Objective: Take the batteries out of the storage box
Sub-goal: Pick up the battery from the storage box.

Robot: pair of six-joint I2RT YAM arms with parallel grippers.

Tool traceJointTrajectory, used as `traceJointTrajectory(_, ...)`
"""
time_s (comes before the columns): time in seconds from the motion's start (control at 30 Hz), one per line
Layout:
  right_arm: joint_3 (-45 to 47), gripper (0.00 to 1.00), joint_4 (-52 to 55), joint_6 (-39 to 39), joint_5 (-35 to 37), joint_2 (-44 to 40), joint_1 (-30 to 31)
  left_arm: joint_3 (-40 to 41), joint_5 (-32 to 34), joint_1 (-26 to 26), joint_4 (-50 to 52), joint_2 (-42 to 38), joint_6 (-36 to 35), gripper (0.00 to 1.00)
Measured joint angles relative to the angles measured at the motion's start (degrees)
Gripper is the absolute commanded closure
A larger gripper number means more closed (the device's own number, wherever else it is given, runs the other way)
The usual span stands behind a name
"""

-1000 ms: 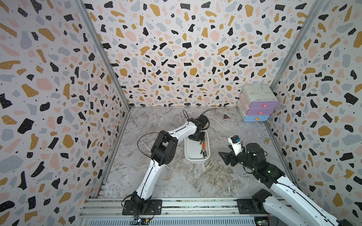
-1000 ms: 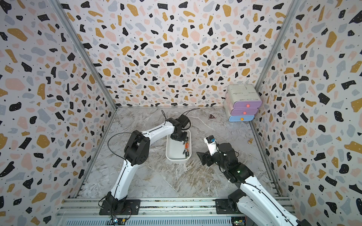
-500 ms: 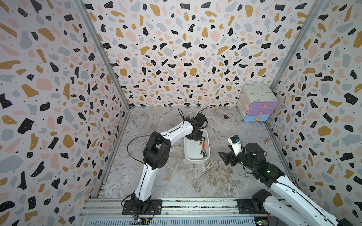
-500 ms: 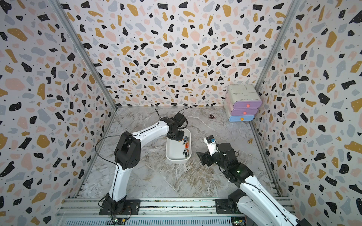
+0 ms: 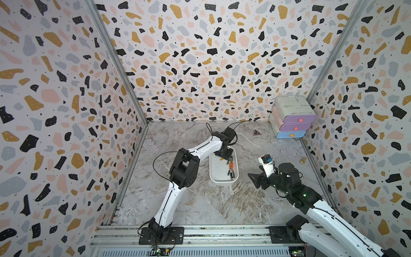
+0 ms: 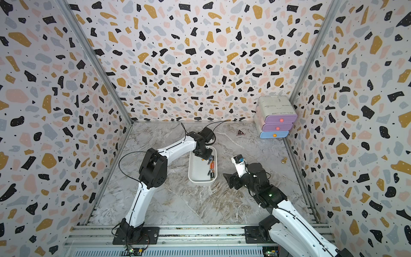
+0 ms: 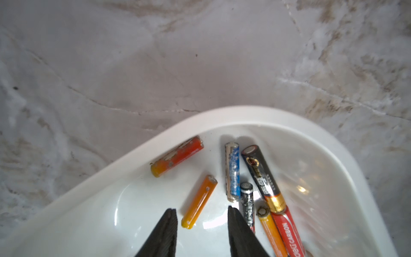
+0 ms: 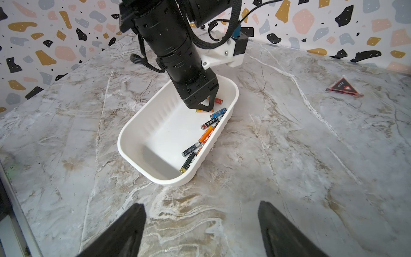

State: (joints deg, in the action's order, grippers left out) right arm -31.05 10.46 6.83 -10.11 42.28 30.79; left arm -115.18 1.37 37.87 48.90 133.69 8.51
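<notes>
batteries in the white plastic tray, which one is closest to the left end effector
The plain orange cylindrical battery, lying alone between the left end effector's open tips; the rest lie outside them.

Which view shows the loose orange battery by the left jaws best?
Left wrist: the orange battery shows full length, lying flat in the box, one end between the parted jaws. In the right wrist view the jaws hide all but an orange sliver. In both top views it is only a speck.
</notes>
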Motion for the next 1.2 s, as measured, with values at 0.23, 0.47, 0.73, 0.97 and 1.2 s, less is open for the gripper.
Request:
traceJointTrajectory(0.23, 0.02, 0.15, -0.07, 0.04, 0.02, -0.81, 0.0, 2.97, -2.29, 0.2, 0.96, -2.75, -0.5, 0.56)
traceJointTrajectory(0.47, 0.04, 0.15, -0.2, 0.81, -0.74, -0.81, 0.0, 1.92, -2.34, 0.2, 1.38, -1.79, -2.01, 0.52)
traceJointTrajectory(0.73, 0.26, 0.15, -0.22, 1.18, -0.83, -2.91, 0.0, 0.68, -2.82, 0.24, 2.27, -1.11, -3.02, 0.49)
traceJointTrajectory(0.97, 1.07, 0.15, -0.98, 1.97, -1.18, -2.89, 0.0, 0.61, -4.72, 0.52, 2.84, -1.05, -3.56, 0.54)
traceJointTrajectory(1.2, 1.09, 0.15, -1.6, 2.25, -1.88, -2.84, 0.0, 0.17, -5.33, 0.83, 2.56, 0.61, -4.07, 0.43)
